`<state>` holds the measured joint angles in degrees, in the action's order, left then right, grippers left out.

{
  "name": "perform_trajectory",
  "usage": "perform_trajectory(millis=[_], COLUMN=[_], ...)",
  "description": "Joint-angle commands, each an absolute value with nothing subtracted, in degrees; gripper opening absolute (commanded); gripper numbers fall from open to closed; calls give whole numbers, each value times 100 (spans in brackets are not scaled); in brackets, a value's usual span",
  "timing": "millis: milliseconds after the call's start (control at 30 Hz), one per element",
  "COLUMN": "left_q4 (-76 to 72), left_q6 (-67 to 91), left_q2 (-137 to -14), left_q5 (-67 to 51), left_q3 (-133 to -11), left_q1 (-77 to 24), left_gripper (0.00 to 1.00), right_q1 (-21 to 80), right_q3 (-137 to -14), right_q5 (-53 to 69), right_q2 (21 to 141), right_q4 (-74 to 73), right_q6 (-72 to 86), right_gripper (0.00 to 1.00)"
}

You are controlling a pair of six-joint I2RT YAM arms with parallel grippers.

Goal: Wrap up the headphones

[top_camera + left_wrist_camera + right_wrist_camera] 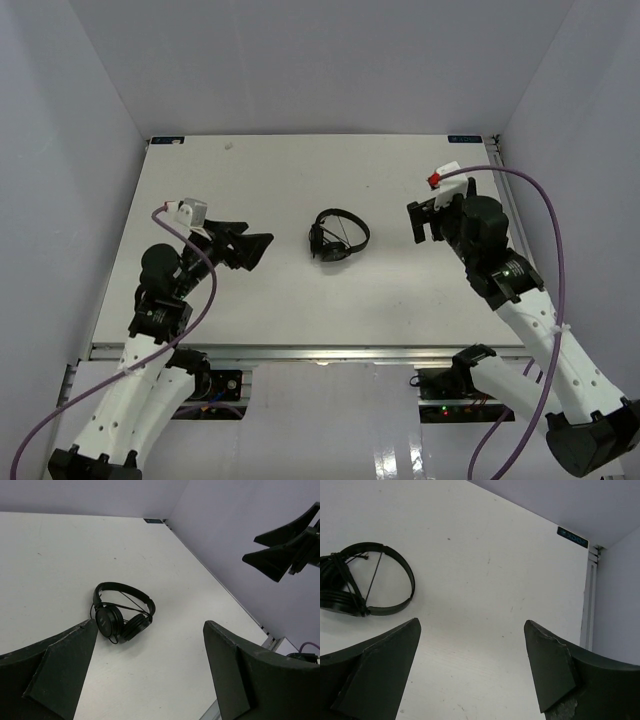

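Note:
The black headphones (338, 236) lie in the middle of the white table, earcups folded together and the thin cord wound across the headband. They also show in the left wrist view (122, 611) and the right wrist view (362, 586). My left gripper (256, 249) is open and empty, left of the headphones, jaws pointing toward them. My right gripper (416, 223) is open and empty, right of the headphones. In the left wrist view my left gripper (150, 630) frames the headphones; my right gripper (470, 625) frames bare table.
The white table (270, 180) is walled by pale panels at the back and sides. Its metal front edge (310, 352) runs along the near side. Purple robot cables (545, 200) loop beside both arms. The right gripper's fingers (280, 550) show at the top right of the left wrist view.

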<state>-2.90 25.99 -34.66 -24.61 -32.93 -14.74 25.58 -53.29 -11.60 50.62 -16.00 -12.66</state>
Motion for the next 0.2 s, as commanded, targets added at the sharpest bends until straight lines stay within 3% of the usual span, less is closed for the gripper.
perform_trajectory(millis=[0, 167], left_q4=[325, 871], left_q6=[2631, 2503], left_q2=[-3085, -3061], left_q5=[-2151, -2430], left_q3=[-3340, -3419], left_q1=[-1441, -1441], left_gripper=[98, 98], right_q1=[2516, 2272], right_q3=[-4922, -4743], right_q5=[-2281, -1960], right_q2=[4755, 4511], right_q4=[-1139, -1005], right_q6=[-920, -1042], right_gripper=[90, 90])
